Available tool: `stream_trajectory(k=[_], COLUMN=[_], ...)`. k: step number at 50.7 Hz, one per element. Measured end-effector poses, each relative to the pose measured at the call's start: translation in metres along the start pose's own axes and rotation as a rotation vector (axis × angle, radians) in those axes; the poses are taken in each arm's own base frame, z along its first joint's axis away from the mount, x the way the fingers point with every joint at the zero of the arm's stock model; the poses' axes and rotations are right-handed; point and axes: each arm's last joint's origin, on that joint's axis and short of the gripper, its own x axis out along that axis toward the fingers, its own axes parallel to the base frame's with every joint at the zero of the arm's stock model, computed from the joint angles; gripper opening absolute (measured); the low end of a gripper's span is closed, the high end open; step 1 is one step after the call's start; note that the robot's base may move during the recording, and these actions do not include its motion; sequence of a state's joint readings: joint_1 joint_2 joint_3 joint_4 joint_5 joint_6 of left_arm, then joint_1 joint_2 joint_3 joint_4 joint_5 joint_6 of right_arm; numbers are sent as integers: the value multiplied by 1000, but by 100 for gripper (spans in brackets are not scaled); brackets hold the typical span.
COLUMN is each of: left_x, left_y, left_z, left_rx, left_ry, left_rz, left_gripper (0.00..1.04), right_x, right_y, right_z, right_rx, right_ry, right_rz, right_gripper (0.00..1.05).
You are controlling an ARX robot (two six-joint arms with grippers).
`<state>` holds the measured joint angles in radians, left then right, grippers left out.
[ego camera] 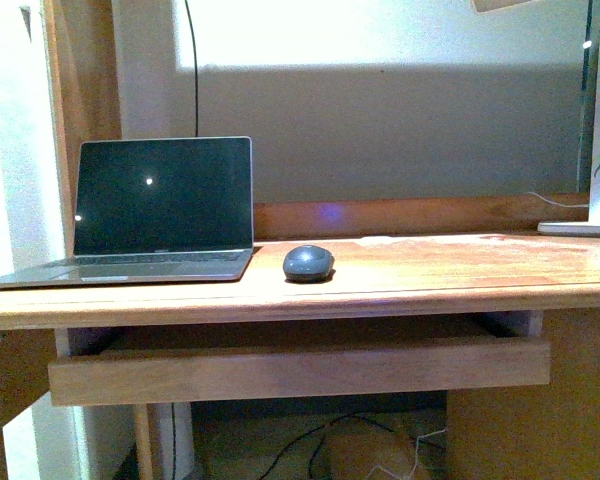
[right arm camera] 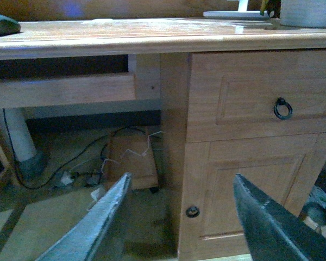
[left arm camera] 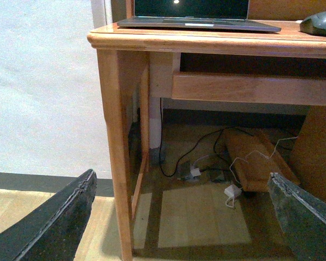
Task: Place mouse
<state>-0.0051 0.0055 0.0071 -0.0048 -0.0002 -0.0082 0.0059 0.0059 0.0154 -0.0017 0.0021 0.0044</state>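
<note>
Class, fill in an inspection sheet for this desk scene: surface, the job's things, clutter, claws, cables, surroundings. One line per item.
Surface: wooden desk, bare at right of centre; pull-out shelf under it.
Job's things: mouse lies flat on the desk, right of the laptop, apart from it.
Clutter: white base at the far right edge.
Claws: left claw and right claw both open, empty, low in front of the desk.
Cables: loose cables on the floor under the desk.
Surroundings: drawer with ring handle, cabinet door below, grey wall behind.
</note>
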Motion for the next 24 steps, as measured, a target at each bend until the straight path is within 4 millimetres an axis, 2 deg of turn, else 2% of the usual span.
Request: stream_trajectory(k=[5,10,24], left_x=[0,0,0], left_y=[0,0,0], left_z=[0,0,0], left_rx=[0,0,0], left_ry=[0,0,0], left_rz=[0,0,0], left_gripper=[97,97,97], right_x=[0,0,0], right_y=[0,0,0], right_z=[0,0,0], right_rx=[0,0,0], right_ry=[0,0,0], right_rz=[0,0,0], right_gripper=[76,97,97])
